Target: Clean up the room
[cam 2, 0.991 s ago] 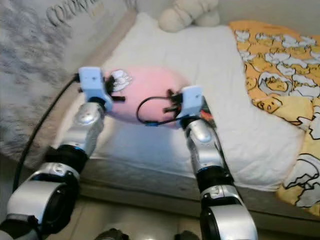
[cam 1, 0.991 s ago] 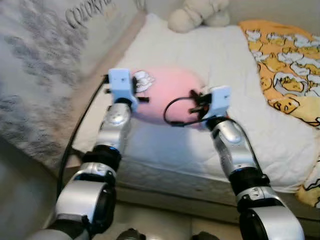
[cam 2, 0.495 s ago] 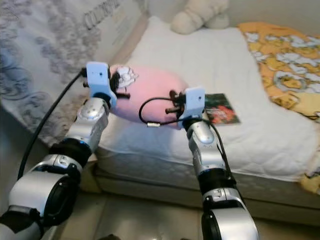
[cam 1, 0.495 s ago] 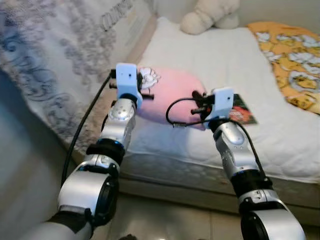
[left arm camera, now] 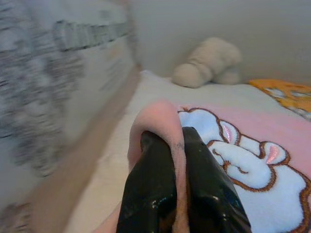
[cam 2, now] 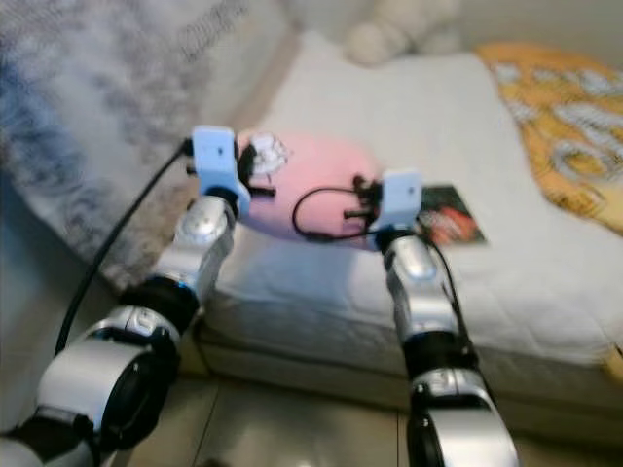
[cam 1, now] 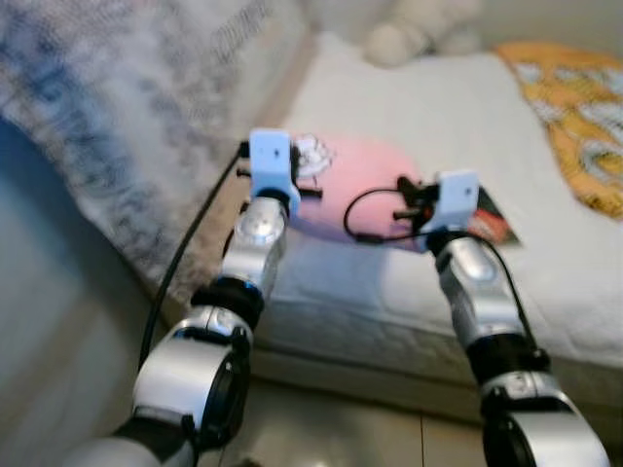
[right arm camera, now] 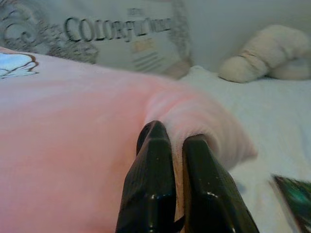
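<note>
A pink pillow (cam 1: 355,180) with a white cartoon patch (left arm camera: 243,160) is held between my two arms over the near corner of the white bed (cam 1: 428,97). My left gripper (left arm camera: 177,145) is shut on the pillow's left edge, with pink fabric pinched between the black fingers (left arm camera: 150,184). At the pillow's right end, my right gripper (right arm camera: 170,141) is shut on a fold of the same fabric. In the eye views both wrists stand just in front of the pillow, which hides the fingertips.
A dark book or card (cam 2: 446,216) lies on the mattress right of the pillow. A cream plush toy (cam 1: 419,29) sits at the head of the bed. An orange patterned blanket (cam 1: 584,117) covers the right side. A grey patterned wall hanging (cam 1: 107,126) runs along the left.
The camera has shifted left and back, so the bed sits farther right in view and the picture is blurred. The pillow has moved across the bed, uncovering the dark book. Both grippers keep their hold.
</note>
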Controlling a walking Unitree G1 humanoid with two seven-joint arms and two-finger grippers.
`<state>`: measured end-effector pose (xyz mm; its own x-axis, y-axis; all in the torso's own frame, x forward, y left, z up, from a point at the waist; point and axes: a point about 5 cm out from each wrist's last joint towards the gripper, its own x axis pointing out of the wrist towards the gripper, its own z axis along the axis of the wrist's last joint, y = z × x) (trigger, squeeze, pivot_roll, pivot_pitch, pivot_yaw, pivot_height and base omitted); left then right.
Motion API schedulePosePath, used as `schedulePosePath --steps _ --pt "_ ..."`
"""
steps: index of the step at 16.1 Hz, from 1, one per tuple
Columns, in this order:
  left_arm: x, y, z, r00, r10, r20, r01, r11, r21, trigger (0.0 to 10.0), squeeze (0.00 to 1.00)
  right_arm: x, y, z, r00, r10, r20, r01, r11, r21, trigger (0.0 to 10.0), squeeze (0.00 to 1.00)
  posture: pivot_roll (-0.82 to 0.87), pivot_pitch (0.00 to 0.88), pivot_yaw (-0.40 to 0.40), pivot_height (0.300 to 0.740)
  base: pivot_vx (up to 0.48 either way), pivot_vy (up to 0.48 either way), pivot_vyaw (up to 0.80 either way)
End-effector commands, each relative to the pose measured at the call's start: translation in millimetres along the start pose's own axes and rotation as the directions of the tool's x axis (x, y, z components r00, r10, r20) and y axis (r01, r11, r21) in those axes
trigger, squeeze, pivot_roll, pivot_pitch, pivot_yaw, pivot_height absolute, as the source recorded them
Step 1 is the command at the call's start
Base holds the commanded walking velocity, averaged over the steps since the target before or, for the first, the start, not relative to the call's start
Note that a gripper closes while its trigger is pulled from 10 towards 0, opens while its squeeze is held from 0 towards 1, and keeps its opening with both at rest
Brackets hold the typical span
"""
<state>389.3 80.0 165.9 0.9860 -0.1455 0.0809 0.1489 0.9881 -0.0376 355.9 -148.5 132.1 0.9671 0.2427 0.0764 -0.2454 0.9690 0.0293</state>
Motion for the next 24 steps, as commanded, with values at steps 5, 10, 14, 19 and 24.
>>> schedulePosePath --steps 5,10,14,19,24 --pt "3.3 19.9 10.9 0.996 0.078 0.043 -0.078 0.997 0.009 10.0 0.0 3.0 6.3 6.3 0.999 0.029 0.017 -0.029 1.0 -0.003 10.0 0.25 0.0 0.0 0.017 0.74 0.48 0.0 0.55" --pt "6.5 0.8 7.7 0.999 0.033 0.003 -0.033 0.999 -0.002 10.0 0.0 0.1 -8.3 6.2 1.0 -0.008 -0.015 0.007 0.998 -0.066 10.0 0.26 -0.01 0.0 0.008 0.74 0.475 0.0 0.4" --pt "8.7 -60.2 9.5 0.993 -0.104 -0.052 0.101 0.993 -0.063 10.0 0.0 10.1 -70.2 31.7 0.982 -0.17 -0.079 0.136 0.935 -0.326 10.0 0.0 -0.03 0.0 0.0 0.74 0.0 0.0 0.0" --pt "-12.5 -105.1 -19.6 0.97 -0.19 -0.153 0.187 0.982 -0.033 10.0 0.0 -8.5 -82.1 -14.4 0.927 -0.274 -0.258 0.121 0.867 -0.483 10.0 0.0 -0.13 0.0 0.021 0.74 0.0 0.0 0.0" --pt "-29.2 -75.0 -63.0 0.951 -0.139 -0.278 0.188 0.97 0.156 10.0 0.0 -32.9 -43.4 -77.7 0.872 -0.226 -0.435 0.053 0.926 -0.375 10.0 0.0 -0.16 0.064 -0.003 0.74 0.0 0.0 0.0"
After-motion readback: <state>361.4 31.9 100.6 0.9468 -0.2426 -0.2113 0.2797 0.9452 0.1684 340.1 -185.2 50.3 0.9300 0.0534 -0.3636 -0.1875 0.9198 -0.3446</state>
